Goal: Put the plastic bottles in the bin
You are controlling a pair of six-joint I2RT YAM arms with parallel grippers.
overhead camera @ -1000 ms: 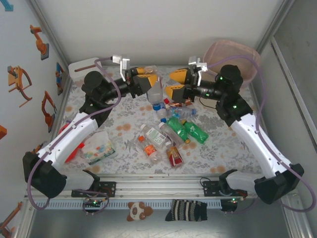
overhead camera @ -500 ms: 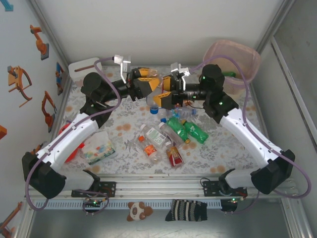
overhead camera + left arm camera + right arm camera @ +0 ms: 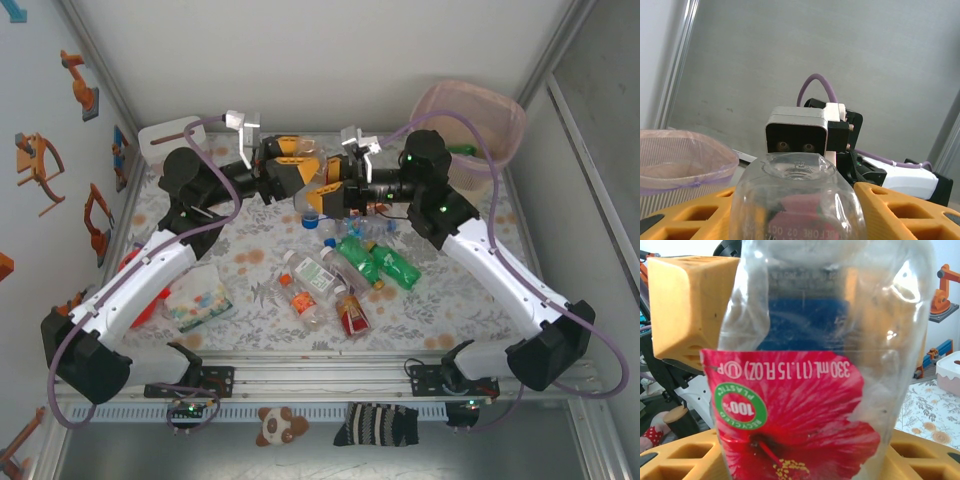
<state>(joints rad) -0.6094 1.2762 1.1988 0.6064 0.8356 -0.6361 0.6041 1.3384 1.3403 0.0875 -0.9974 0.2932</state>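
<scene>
Nearest me, on the flower-patterned worktop (image 3: pixel 240 250), a flat clear packet with coloured dots (image 3: pixel 200 295) lies to the left. A loose heap of small plastic bottles (image 3: pixel 335 275) lies in the middle, clear ones with orange and white caps beside two green bottles (image 3: pixel 380 262). Above the far end of that heap, lifted clear of the worktop, a clear plastic bottle with a red hibiscus label (image 3: pixel 805 390) hangs between the two arms. The left claw (image 3: pixel 303 170) is clamped on it, a yellow finger against each side. The right claw (image 3: pixel 322 187) meets it from the opposite side, its yellow fingers flanking the label; I cannot tell whether they press on the plastic or only stand beside it. Farther back, a small white box with a slot (image 3: pixel 165 138) sits at the far left corner. The tall beige-pink plastic bin (image 3: pixel 495 105) with its pinkish liner stands at the far right corner, apart from the held bottle.
</scene>
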